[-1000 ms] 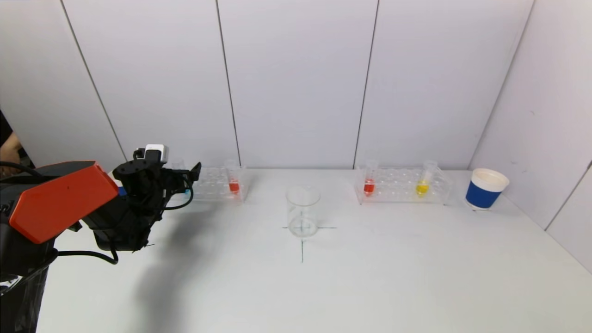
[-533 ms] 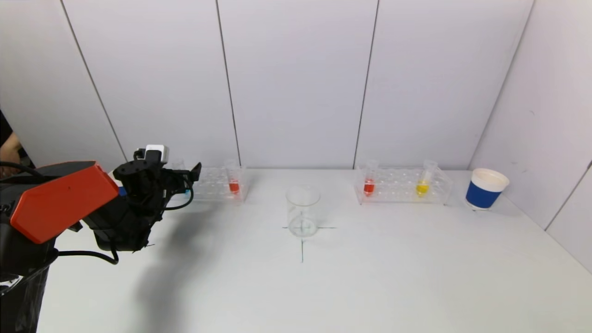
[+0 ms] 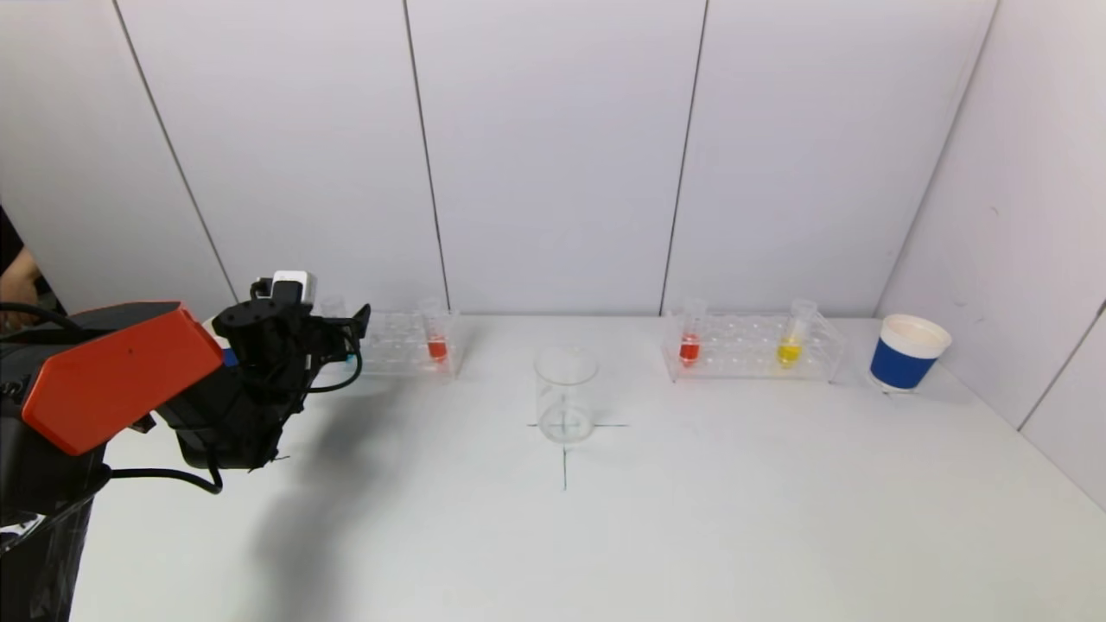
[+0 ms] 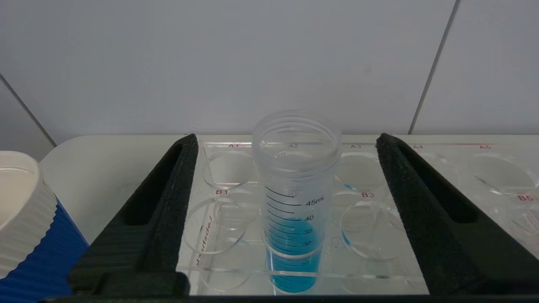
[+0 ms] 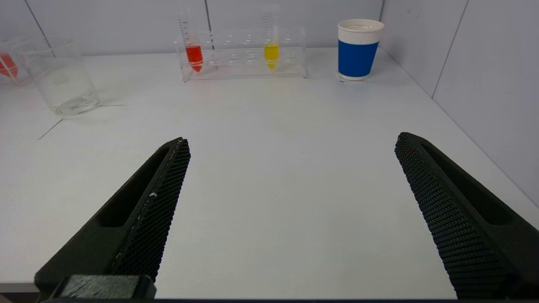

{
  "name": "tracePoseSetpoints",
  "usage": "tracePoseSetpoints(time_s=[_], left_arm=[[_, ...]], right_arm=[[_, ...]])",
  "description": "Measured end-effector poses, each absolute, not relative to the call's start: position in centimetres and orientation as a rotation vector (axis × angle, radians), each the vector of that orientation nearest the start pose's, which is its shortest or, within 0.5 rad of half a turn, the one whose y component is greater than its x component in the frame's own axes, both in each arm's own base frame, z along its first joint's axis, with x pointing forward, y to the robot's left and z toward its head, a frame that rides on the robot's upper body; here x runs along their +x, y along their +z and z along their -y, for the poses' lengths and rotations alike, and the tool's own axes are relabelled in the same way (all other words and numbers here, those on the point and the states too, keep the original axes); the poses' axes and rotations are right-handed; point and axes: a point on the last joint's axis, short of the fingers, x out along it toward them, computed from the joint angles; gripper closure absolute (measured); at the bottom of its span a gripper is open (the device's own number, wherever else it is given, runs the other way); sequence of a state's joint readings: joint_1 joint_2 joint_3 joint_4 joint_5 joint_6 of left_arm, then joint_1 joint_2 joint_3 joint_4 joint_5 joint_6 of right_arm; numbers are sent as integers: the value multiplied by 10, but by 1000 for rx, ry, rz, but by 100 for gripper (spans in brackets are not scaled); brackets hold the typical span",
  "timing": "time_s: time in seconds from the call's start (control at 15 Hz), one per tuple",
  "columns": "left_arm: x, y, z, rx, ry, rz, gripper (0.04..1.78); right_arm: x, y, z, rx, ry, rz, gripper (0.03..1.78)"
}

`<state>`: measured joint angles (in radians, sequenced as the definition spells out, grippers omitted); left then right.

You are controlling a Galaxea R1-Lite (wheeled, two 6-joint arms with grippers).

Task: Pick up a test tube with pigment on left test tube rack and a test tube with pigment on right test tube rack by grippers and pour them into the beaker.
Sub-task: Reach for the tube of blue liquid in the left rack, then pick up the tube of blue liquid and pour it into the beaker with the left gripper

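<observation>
My left gripper (image 4: 286, 210) stands open around the blue-pigment test tube (image 4: 294, 202), which sits upright in the left rack (image 3: 402, 344) at the frame's left; neither finger touches it. My right gripper (image 5: 290, 210) is open above the desk (image 5: 273, 168). The beaker (image 3: 565, 393) stands at centre, the right rack (image 3: 750, 347) beyond it.

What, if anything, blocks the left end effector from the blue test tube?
Nothing visible: the left end effector is open, with the blue test tube standing upright in the left rack between its fingers, not touching either.
</observation>
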<state>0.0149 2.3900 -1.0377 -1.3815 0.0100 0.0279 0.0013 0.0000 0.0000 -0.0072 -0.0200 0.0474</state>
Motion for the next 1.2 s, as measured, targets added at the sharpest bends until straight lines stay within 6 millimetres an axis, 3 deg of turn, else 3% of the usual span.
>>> tracePoseSetpoints(time_s=[0.4, 1.2], left_arm=[[433, 54, -7, 27, 25, 29, 133], [433, 54, -7, 27, 27, 31, 137]], right_arm=[[-23, 76, 0, 48, -19, 8, 4], [-23, 76, 0, 48, -19, 8, 4]])
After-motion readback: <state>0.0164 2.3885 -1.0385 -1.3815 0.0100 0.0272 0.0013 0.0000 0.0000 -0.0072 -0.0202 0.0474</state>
